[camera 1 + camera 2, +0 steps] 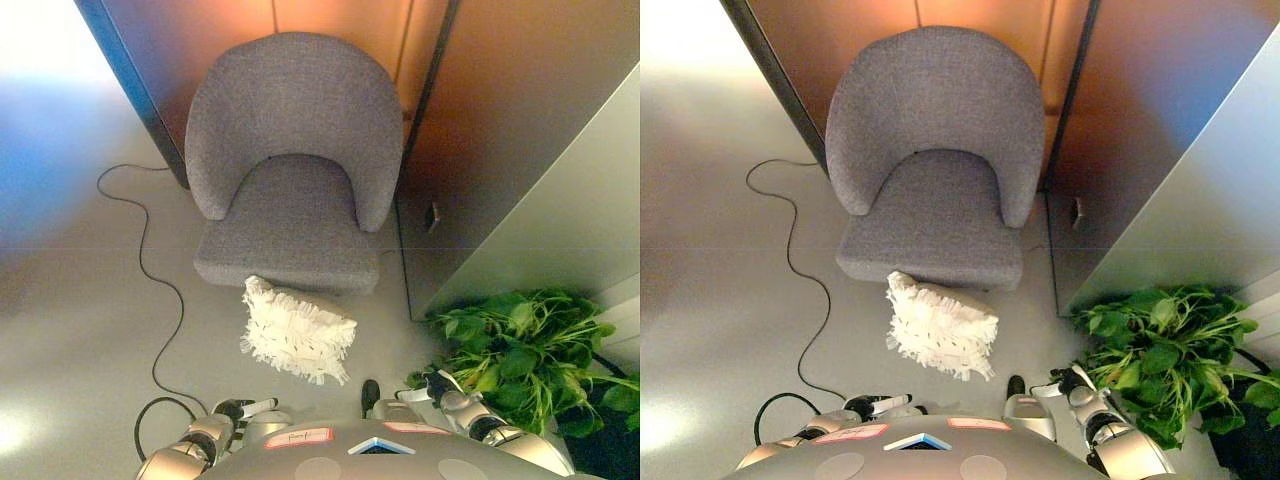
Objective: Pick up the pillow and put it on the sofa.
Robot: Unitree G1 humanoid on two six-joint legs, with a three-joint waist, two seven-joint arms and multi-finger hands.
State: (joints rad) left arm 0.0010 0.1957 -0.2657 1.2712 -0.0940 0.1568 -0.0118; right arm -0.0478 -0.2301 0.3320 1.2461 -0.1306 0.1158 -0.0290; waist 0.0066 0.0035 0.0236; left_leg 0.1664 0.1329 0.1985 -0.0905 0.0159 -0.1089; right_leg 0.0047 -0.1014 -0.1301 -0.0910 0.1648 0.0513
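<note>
A white, shaggy, fringed square pillow [298,330] lies on the pale grey floor [70,330], leaning against the front edge of a grey fabric tub armchair with a rounded back [290,160]; the chair's seat is bare and the pillow touches only its lower front. The chair stands against a wall of orange-brown panels [330,20]. To the right, near the corner of a pale grey cabinet or wall panel [1200,200], a leafy green potted plant [525,355] spreads over the floor. Both of the robot's hands show low at the bottom edge, well short of the pillow and holding nothing. The left hand [243,410] has its white-tipped fingers stretched out loosely toward the right. The right hand [1065,385] sits just beside the plant's leaves, its fingers relaxed and uncurled.
</note>
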